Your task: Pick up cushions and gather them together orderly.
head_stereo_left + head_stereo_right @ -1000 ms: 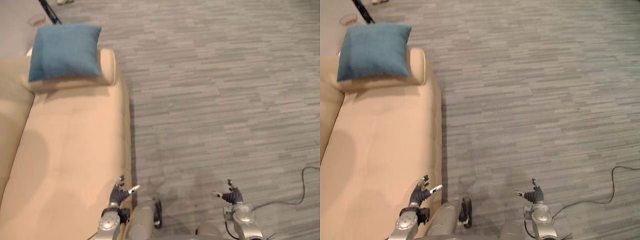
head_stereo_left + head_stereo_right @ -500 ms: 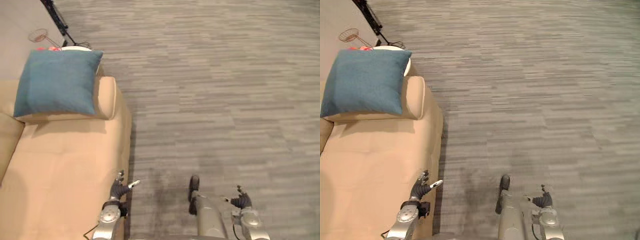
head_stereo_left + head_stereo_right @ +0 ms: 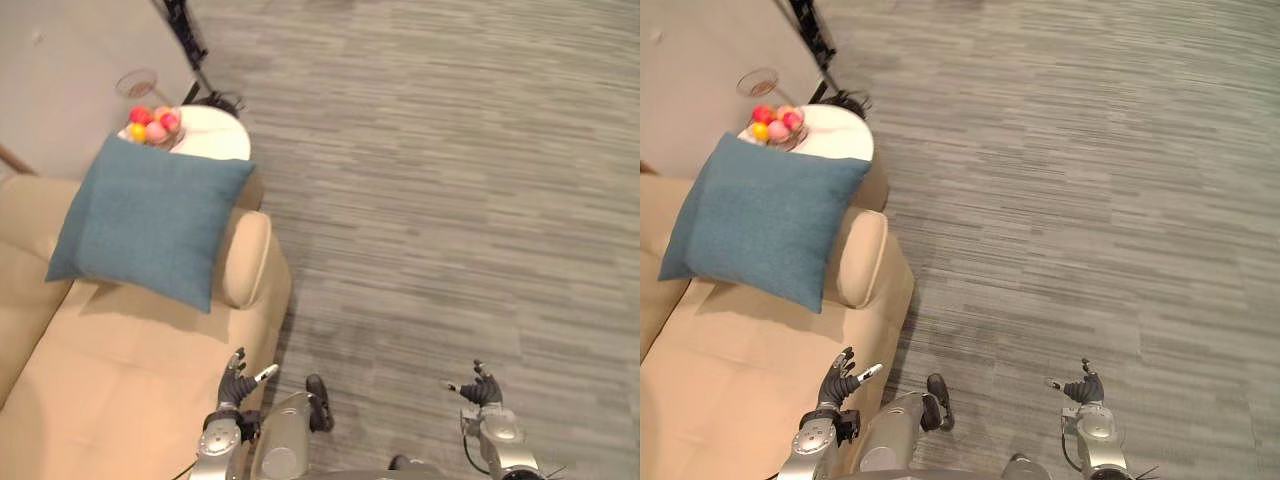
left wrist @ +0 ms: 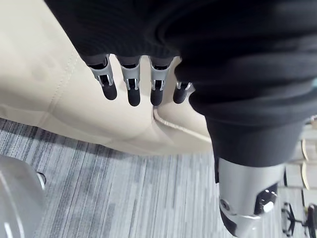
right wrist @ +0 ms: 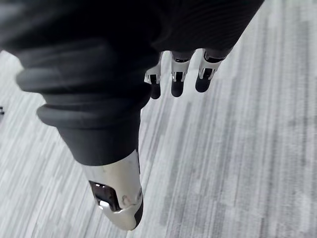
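Well beyond left fingers [image 3: 238,368], cushion [image 3: 150,222]

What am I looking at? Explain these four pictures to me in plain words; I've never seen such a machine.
This is a two-legged humanoid robot with two arms. The two wide pictures come from a pair of cameras on its head, looking down, so both show the same scene. Near the lower edge are its left hand, by the front edge of a beige sofa, and its right hand, over the grey floor. A blue cushion rests on the sofa's armrest. Beyond it stands a small white table with a bowl of fruit. The two close pictures come from cameras on the wrists. One shows the left hand's fingers above the sofa's edge, the other the right hand's fingers above the floor. Both hands are open and hold nothing.
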Robot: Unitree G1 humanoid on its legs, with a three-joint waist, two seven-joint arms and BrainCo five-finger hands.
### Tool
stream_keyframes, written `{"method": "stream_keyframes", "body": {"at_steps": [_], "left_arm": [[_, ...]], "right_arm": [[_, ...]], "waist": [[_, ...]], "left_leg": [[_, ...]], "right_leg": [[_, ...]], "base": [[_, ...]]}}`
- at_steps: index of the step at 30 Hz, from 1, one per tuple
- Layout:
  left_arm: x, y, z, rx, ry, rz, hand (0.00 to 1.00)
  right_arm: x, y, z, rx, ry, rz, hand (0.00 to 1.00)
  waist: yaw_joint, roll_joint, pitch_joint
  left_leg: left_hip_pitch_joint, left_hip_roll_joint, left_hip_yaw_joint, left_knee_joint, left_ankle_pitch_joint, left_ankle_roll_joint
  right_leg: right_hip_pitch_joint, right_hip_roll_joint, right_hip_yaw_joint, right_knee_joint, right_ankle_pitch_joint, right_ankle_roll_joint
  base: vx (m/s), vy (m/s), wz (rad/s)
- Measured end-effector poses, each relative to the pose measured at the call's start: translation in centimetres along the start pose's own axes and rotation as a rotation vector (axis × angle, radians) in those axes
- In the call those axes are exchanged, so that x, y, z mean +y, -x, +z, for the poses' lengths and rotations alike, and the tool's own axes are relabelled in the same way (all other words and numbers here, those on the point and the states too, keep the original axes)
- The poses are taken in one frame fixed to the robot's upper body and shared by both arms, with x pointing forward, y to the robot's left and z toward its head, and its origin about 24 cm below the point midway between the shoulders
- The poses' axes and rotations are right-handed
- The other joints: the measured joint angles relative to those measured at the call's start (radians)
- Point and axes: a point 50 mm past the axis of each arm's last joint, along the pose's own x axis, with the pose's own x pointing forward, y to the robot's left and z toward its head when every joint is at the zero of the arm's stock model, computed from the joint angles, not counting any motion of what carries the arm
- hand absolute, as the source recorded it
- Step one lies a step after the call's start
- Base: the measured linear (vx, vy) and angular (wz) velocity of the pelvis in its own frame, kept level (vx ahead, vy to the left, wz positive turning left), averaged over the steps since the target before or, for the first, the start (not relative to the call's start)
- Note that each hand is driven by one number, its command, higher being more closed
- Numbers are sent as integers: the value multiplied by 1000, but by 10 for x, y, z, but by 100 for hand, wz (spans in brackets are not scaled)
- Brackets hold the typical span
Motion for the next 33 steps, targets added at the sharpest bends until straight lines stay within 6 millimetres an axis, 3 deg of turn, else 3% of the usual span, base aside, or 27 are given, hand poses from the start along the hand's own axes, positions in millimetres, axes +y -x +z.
{"method": "stream_keyframes", "body": {"at_steps": [1, 2, 3, 4, 5, 8, 10, 11, 12, 14, 15, 16, 17, 18, 20, 22, 24, 27, 33], "left_arm": [[-1, 5, -8, 26, 4, -2, 0], [2, 9, -14, 44, 1, 6, 0], [6, 11, -16, 51, -3, 14, 0], [11, 11, -18, 56, -6, 29, 0], [14, 12, -19, 60, 6, 41, 0], [18, 13, -21, 67, 26, 57, 0], [15, 9, -15, 50, 48, 52, 0], [13, 8, -13, 44, 50, 47, 0], [3, 0, -1, 6, 59, 18, 0], [-1, -3, 4, -8, 72, 11, 0], [-1, -3, 5, -15, 73, 9, 0], [-3, -3, 3, -3, 79, 6, 0], [-12, 1, -2, 15, 110, -7, 0], [-15, 3, -4, 22, 119, -9, 0], [-18, 4, -3, 21, 136, -11, 0], [-19, 4, -3, 21, 140, -12, 0], [-18, 4, -2, 16, 135, -11, 0], [-13, 2, -3, 19, 105, -14, 0], [13, -5, 5, -6, -5, 10, 0]], "right_arm": [[0, -1, 2, -7, 2, 2, 0], [2, 0, 1, -5, 11, 9, 0], [3, 1, -1, 0, 23, 14, 0], [5, 2, -6, 16, 43, 23, 0], [6, 3, -10, 31, 50, 26, 0], [4, 8, -21, 59, 58, 29, 0], [4, 10, -23, 64, 56, 28, 0], [4, 10, -24, 64, 54, 26, 0], [1, 14, -27, 61, 46, 18, 0], [0, 17, -28, 54, 36, 13, 0], [2, 22, -32, 56, 15, 15, 0], [2, 25, -35, 61, 8, 13, 0], [-1, 23, -28, 34, -16, -4, 0], [0, 22, -21, 7, -34, -5, 0], [3, 21, -6, -58, -81, -10, 0], [4, 22, -4, -67, -123, -24, 0], [7, 23, -5, -61, -143, -24, 0], [-5, 22, -14, -18, -191, -77, 0], [-36, 20, -22, 19, -239, -216, 0]], "waist": [[0, -4, -2], [2, -10, -8], [-4, -12, -11], [-18, -15, -12], [-21, -14, -14], [-24, -12, -22], [-43, -5, -24], [-46, -3, -25], [-44, -1, -26], [-44, -5, -28], [-43, -35, -44], [-53, -31, -47], [-35, 4, -68], [-36, 18, -75], [-38, 29, -78], [-39, 25, -79], [-39, 13, -86], [-41, 0, -93], [-51, -20, -95]], "left_leg": [[52, -28, -9, 12, -50, 1], [100, -64, -32, 4, -81, 6], [127, -84, -54, -6, -93, 10], [177, -121, -111, -35, -102, 14], [229, -146, -158, -75, -102, 14], [298, -185, -278, -125, -102, 14], [323, -212, -440, -134, -101, 12], [326, -216, -484, -132, -103, 9], [346, -227, -622, -116, -122, -29], [354, -232, -677, -90, -141, -64], [355, -255, -729, -54, -168, -113], [363, -254, -748, -40, -182, -135], [347, -200, -758, -21, -178, -166], [341, -171, -732, -19, -168, -185], [311, -68, -543, -15, -128, -247], [305, 5, -368, -21, -104, -220], [305, 34, -252, -61, -80, -204], [302, 47, -100, -205, -47, -200], [339, -10, -77, -349, 55, -201]], "right_leg": [[-45, -60, 32, 216, -5, 27], [-110, -114, 71, 431, 70, 75], [-156, -136, 102, 554, 78, 82], [-219, -141, 126, 720, 35, 28], [-265, -133, 128, 768, -10, -17], [-365, -82, 130, 674, -67, -59], [-468, 33, 275, 457, -78, -76], [-486, 57, 321, 406, -75, -71], [-522, 119, 466, 256, -25, -46], [-518, 130, 521, 175, 25, -38], [-506, 116, 582, 101, 137, -28], [-496, 105, 564, 146, 176, -46], [-473, 107, 472, 162, 150, -78], [-456, 105, 431, 151, 141, -89], [-392, 98, 312, 115, 125, -122], [-327, 98, 225, 81, 116, -140], [-297, 89, 176, 43, 115, -145], [-290, 78, 95, -50, 159, -138], [-247, 70, 87, -167, 242, -144]], "base": [[511, 287, 53], [604, 320, 65], [388, 157, 107], [478, 124, 137], [474, 55, 141], [426, 6, 139], [461, -122, 194], [574, -233, 273], [406, -217, 230], [362, -249, 220], [386, -378, 225], [491, -494, 250], [381, -412, 173], [279, -289, 161], [173, -285, 146], [84, -240, 123], [-19, -130, 104], [-56, -26, 78], [-59, -4, 16]]}}
